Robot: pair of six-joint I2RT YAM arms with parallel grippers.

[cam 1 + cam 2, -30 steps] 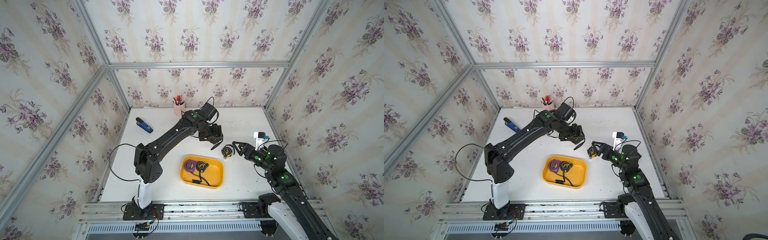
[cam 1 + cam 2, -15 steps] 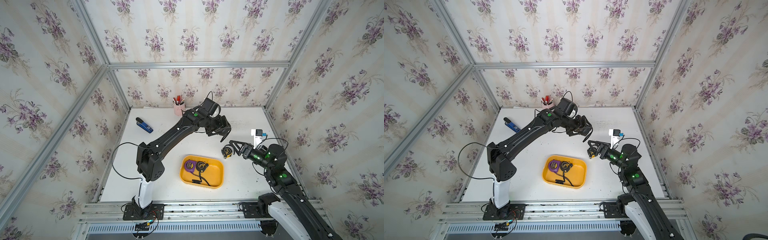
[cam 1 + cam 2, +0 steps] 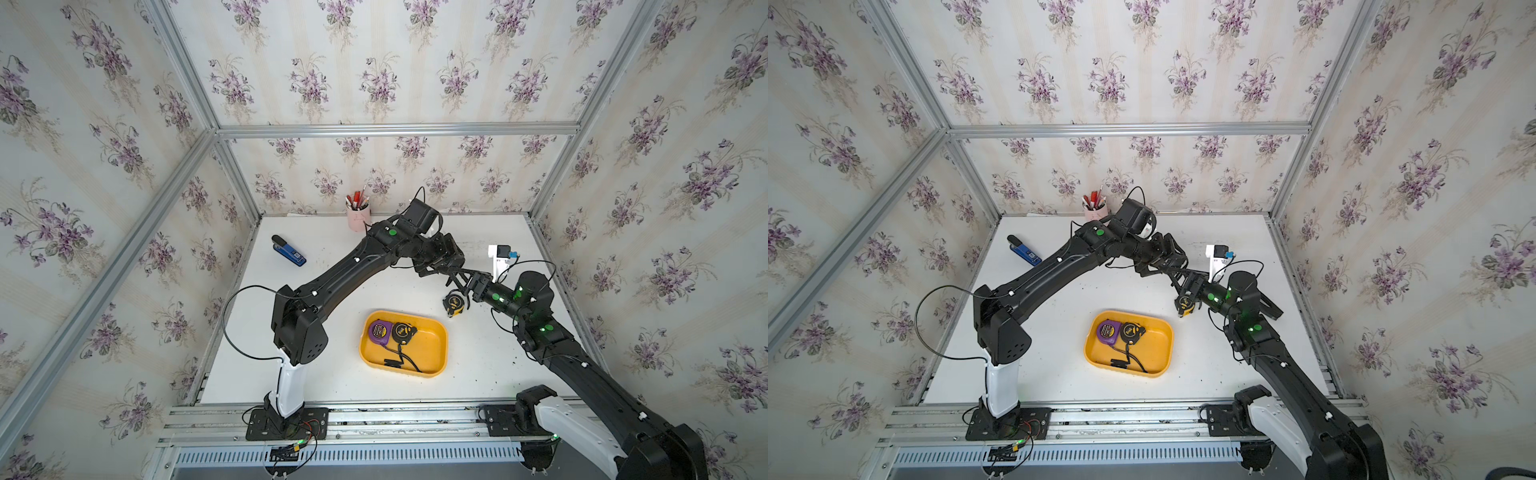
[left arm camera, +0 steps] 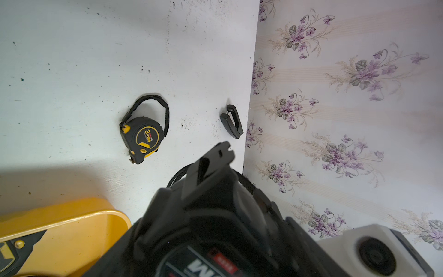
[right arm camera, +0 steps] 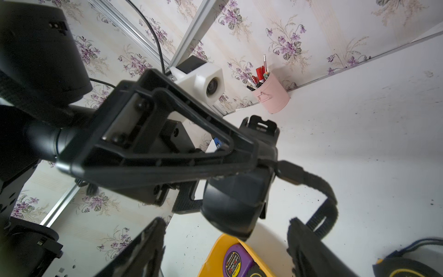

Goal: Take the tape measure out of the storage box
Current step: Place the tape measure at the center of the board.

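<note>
L gripper point(image 3: 465, 275) was clamped on a black tape measure point(image 5: 232, 203), held in the air w/ strap dangling, clear of the storage box point(image 3: 428, 345). R gripper point(image 5: 227, 223) was wide open and empty just beside it, prob. a handover. A 3 m tape measure point(image 3: 454, 302) lay on the table point(image 3: 332, 374) outside the box. A purple tape measure point(image 3: 379, 331) and a black-yellow tape measure point(image 3: 402, 331) lay inside. Approx. half done.
</note>
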